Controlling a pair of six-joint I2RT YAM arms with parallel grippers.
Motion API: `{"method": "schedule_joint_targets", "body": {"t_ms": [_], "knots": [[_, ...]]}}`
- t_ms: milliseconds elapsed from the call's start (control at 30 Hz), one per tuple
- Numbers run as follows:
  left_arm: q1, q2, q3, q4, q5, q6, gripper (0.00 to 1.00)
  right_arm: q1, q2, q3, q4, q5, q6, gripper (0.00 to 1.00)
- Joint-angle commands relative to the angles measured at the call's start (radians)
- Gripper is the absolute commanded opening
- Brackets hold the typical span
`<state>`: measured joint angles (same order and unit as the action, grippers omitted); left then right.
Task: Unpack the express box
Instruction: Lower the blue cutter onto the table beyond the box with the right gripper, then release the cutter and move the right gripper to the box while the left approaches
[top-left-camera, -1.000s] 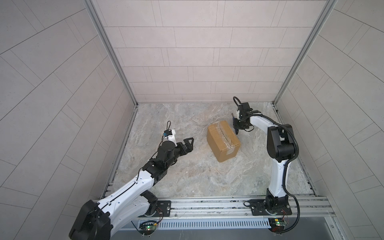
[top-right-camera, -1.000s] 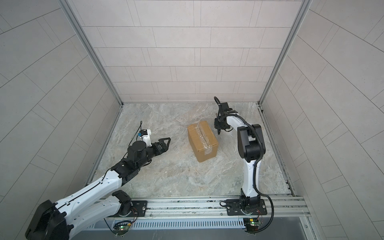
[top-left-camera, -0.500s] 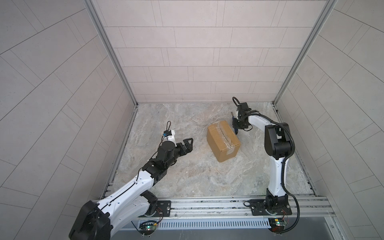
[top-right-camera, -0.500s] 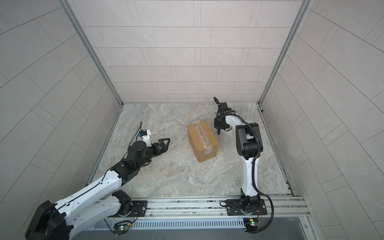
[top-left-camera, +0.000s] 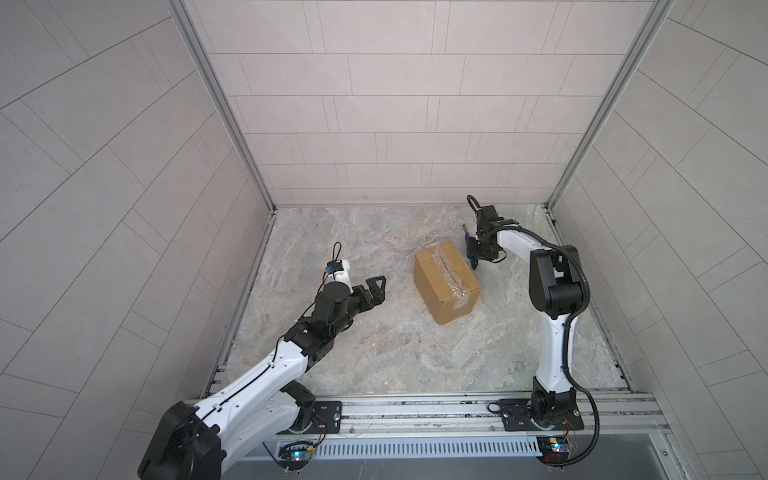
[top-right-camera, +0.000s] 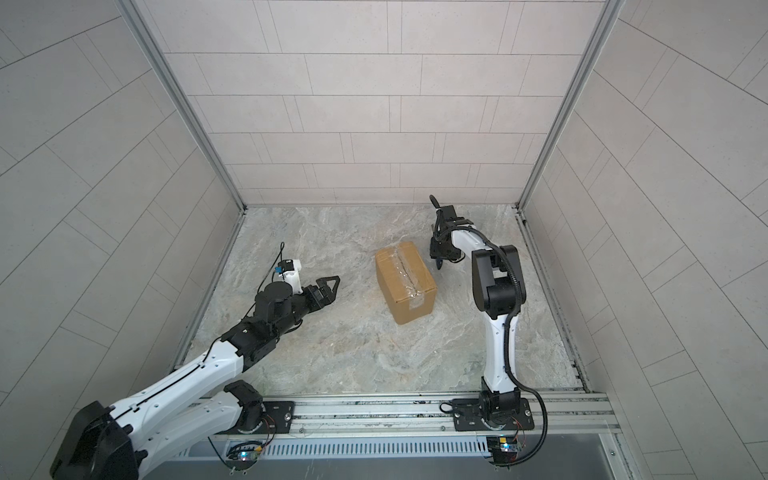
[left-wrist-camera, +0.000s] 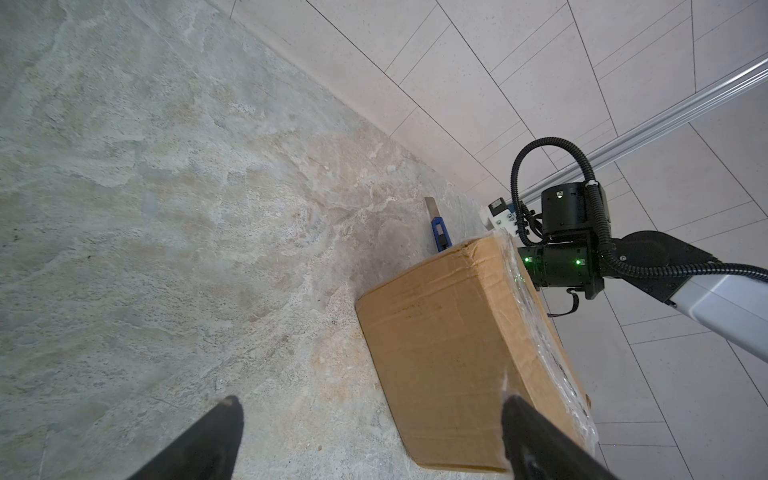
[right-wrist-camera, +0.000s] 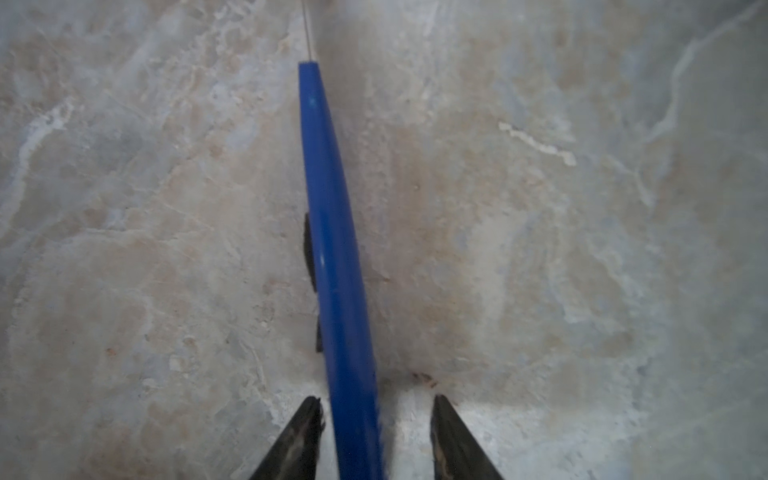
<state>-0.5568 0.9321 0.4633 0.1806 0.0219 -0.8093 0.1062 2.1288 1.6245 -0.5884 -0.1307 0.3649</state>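
Note:
The express box (top-left-camera: 446, 282) (top-right-camera: 405, 280) is a brown carton with clear tape along its top seam, sitting mid-floor. My left gripper (top-left-camera: 376, 293) (top-right-camera: 330, 286) hovers to its left, open and empty; in the left wrist view the box (left-wrist-camera: 457, 353) lies just ahead of that gripper (left-wrist-camera: 370, 401). My right gripper (top-left-camera: 471, 259) (top-right-camera: 438, 262) points down behind the box's far right corner. A blue utility knife (right-wrist-camera: 332, 228) (left-wrist-camera: 564, 232) lies between the spread fingers of the right gripper (right-wrist-camera: 376, 401), with a clear gap on one side.
Marble floor (top-left-camera: 374, 353) runs between tiled walls, with metal corner rails at the back. The arms' mounting rail (top-left-camera: 415, 409) spans the front edge. The knife's bare blade (left-wrist-camera: 430, 205) points toward the back wall.
The right gripper's jaws have spread apart around the blue knife, which they held shut before. The left arm and the box have not moved.

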Motion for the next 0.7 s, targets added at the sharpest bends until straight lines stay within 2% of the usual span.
{"method": "schedule_joint_targets", "body": {"t_ms": [0,167,367,500,667], "knots": [[0.008,0.003,0.015,0.005,0.000,0.025,1.00,-0.010,-0.181,-0.059,0.006,0.008,0.064,0.51],[0.016,0.025,0.013,0.028,0.017,0.025,1.00,-0.010,-0.416,-0.309,0.174,-0.056,0.173,0.58],[0.031,0.062,0.021,0.046,0.048,0.033,1.00,0.029,-0.667,-0.584,0.353,-0.209,0.254,0.59],[0.039,0.087,0.030,0.070,0.068,0.035,1.00,0.086,-0.748,-0.628,0.373,-0.255,0.279,0.59],[0.039,0.115,0.045,0.097,0.092,0.033,1.00,0.194,-0.725,-0.602,0.375,-0.292,0.282,0.58]]}}
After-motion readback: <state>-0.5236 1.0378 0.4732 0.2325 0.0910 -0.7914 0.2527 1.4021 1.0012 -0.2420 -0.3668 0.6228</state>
